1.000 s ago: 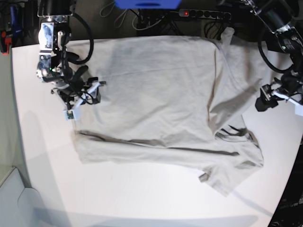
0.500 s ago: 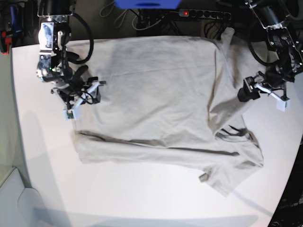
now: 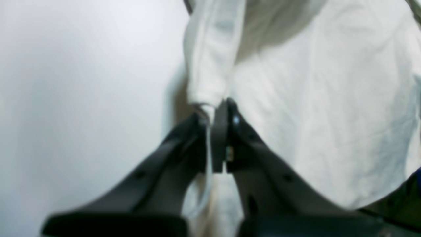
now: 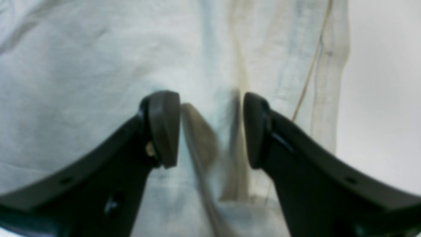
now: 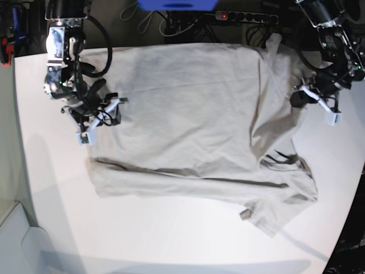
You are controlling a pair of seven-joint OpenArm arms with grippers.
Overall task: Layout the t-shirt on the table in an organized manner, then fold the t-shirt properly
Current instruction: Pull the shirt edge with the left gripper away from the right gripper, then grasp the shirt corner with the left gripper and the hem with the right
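The light grey-beige t-shirt (image 5: 194,114) lies spread on the white table (image 5: 57,217), its bottom edge folded over and a sleeve crumpled at the lower right. My left gripper (image 5: 295,100) is at the shirt's right edge. In the left wrist view this gripper (image 3: 218,131) is shut on a hem fold of the t-shirt (image 3: 329,98). My right gripper (image 5: 102,120) hovers over the shirt's left edge. The right wrist view shows that gripper (image 4: 210,131) open, with a low ridge of the t-shirt (image 4: 82,65) between its fingers (image 4: 164,128).
A blue object (image 5: 177,4), a black power strip (image 5: 245,17) with a red light and loose cables sit behind the table's far edge. The table's curved right edge runs close to the crumpled sleeve (image 5: 285,205). A grey surface (image 5: 17,245) lies at the lower left.
My left arm swung in from the right side to the shirt's right edge, and its gripper went from open to shut on the cloth. The right arm stayed still.
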